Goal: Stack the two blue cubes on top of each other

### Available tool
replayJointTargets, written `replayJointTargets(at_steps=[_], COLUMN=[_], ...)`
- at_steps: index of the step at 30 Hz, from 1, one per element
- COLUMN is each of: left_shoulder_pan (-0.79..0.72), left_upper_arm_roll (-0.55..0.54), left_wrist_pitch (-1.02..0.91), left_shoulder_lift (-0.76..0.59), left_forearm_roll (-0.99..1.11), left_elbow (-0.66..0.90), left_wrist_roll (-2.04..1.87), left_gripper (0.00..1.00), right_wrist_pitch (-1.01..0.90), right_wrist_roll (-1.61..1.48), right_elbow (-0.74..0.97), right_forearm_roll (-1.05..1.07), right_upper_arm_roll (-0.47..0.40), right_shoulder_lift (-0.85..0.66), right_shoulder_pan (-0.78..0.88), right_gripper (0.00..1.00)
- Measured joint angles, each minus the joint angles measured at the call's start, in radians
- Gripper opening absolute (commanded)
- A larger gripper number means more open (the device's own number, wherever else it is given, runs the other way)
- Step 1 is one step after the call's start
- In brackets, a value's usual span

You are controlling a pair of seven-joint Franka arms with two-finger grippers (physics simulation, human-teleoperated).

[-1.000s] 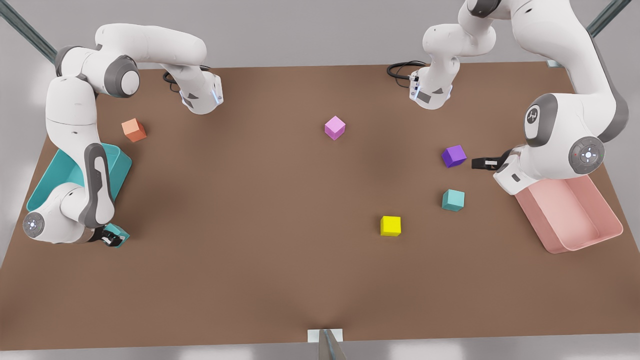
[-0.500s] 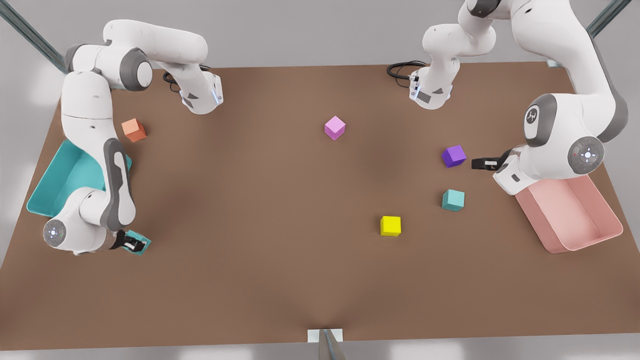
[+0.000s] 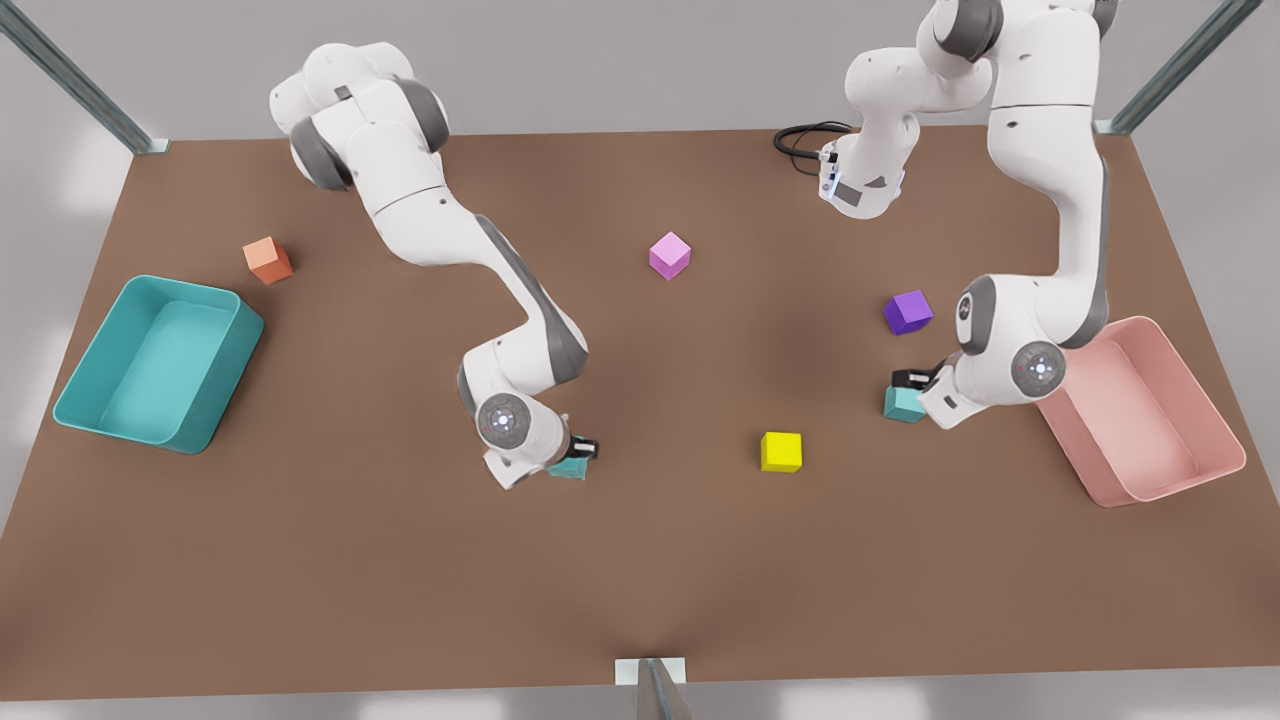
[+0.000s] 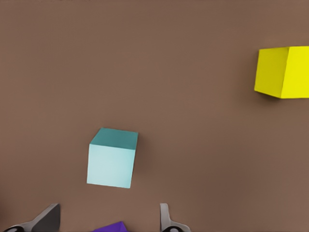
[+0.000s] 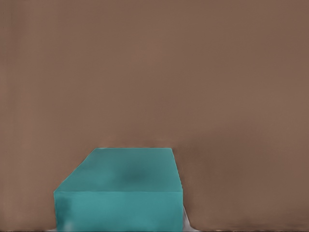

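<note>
One blue cube (image 3: 570,466) (image 5: 120,193) is held in my right gripper (image 3: 580,452), which is shut on it over the table's middle front, left of the yellow cube. The second blue cube (image 3: 902,406) (image 4: 111,159) rests on the table at the front view's right. My left gripper (image 3: 912,381) (image 4: 106,220) hovers open at that cube, partly covering it in the front view. In the left wrist view the cube lies just ahead of the spread fingertips (image 4: 165,217), apart from them.
A yellow cube (image 3: 781,451) (image 4: 282,71) lies between the two grippers. A purple cube (image 3: 907,311), a pink cube (image 3: 669,254) and an orange cube (image 3: 267,259) sit farther back. A teal bin (image 3: 228,375) stands at the left, a pink bin (image 3: 1180,485) at the right.
My right gripper carried its blue cube from beside the teal bin rightward to the table's middle. My left gripper moved from beside the purple cube forward to the resting blue cube.
</note>
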Motion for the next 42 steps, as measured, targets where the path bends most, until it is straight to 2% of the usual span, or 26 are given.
replayJointTargets(at_steps=[9,13,21,24,28,32,35,36,37,38,39,42], left_shoulder_pan=[0.017,0.017,0.022,0.031,0.031,0.033,0.033,0.033,0.033,0.033,0.032,0.031], left_upper_arm_roll=[0.0,0.0,0.002,0.003,0.003,0.003,0.003,0.003,0.003,0.003,0.003,0.004], left_wrist_pitch=[0.12,0.147,0.201,0.212,0.224,0.234,0.243,0.247,0.249,0.252,0.254,0.261], left_shoulder_lift=[0.061,0.085,0.128,0.135,0.151,0.179,0.204,0.209,0.212,0.213,0.214,0.216], left_forearm_roll=[0.001,0.001,0.001,0.001,0.001,0.001,0.001,0.001,0.001,0.001,0.002,0.012], left_elbow=[-0.02,-0.031,-0.049,-0.049,-0.049,-0.051,-0.053,-0.053,-0.054,-0.054,-0.054,-0.053], left_wrist_roll=[0.113,0.153,0.21,0.225,0.243,0.257,0.265,0.268,0.27,0.272,0.273,0.27], left_gripper=[1.0,1.0,1.0,1.0,1.0,1.0,1.0,1.0,0.97,0.73,0.56,0.54], right_wrist_pitch=[0.092,0.144,0.181,0.138,0.044,-0.069,-0.192,-0.221,-0.247,-0.27,-0.291,-0.338], right_wrist_roll=[0.268,0.354,0.474,0.501,0.496,0.331,0.175,0.128,0.084,0.042,0.003,-0.103], right_elbow=[0.045,0.045,0.033,0.027,0.035,0.103,-0.1,-0.171,-0.209,-0.228,-0.237,-0.242], right_forearm_roll=[0.01,0.02,0.024,0.025,0.0,-0.127,-0.19,-0.201,-0.211,-0.219,-0.225,-0.236], right_upper_arm_roll=[0.001,0.001,-0.003,-0.004,-0.027,-0.043,-0.026,0.018,0.071,0.098,0.112,0.125], right_shoulder_lift=[0.091,0.113,0.074,-0.021,-0.102,-0.141,-0.532,-0.641,-0.69,-0.708,-0.715,-0.704], right_shoulder_pan=[0.156,0.187,0.184,0.12,-0.049,-0.305,-0.346,-0.387,-0.44,-0.469,-0.483,-0.49], right_gripper=[0.73,1.0,1.0,1.0,1.0,1.0,1.0,1.0,1.0,1.0,1.0,1.0])
